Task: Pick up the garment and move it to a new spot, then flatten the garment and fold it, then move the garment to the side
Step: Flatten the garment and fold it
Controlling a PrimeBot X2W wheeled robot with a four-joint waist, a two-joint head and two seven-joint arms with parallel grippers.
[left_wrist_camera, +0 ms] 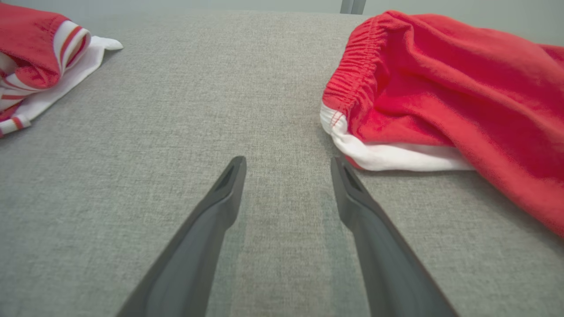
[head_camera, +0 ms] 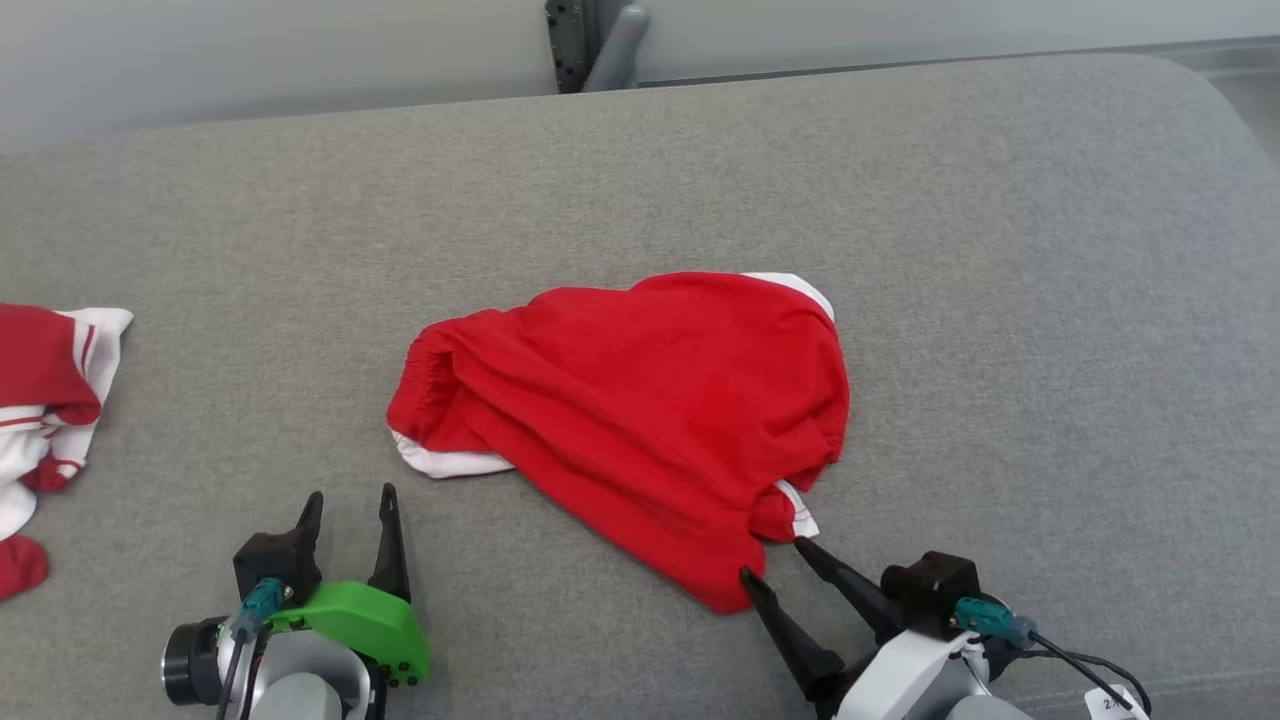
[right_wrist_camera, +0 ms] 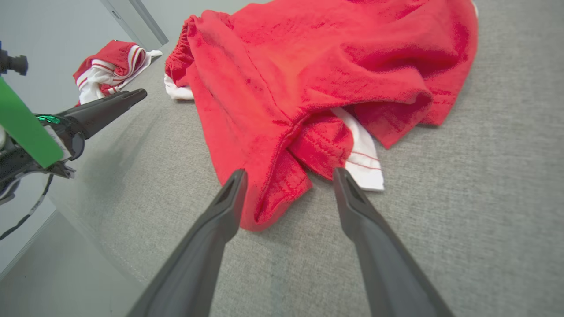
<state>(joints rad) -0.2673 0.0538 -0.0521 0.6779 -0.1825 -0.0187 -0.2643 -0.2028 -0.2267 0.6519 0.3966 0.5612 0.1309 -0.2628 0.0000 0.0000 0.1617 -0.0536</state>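
On grey woven fabric tabletop [head_camera: 900, 200], crumpled red shorts with white trim [head_camera: 640, 400] lie mid-surface. Left gripper [head_camera: 352, 494] and right gripper [head_camera: 772, 559] both spread, empty. Likely flattening step; next needs grips on opposite edges, pulled apart.

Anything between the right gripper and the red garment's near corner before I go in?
Nothing visible. The right gripper, fingers open, is already right at the near corner of the red garment, with just bare grey surface around it. The second red-and-white garment lies far to the left, out of the path.
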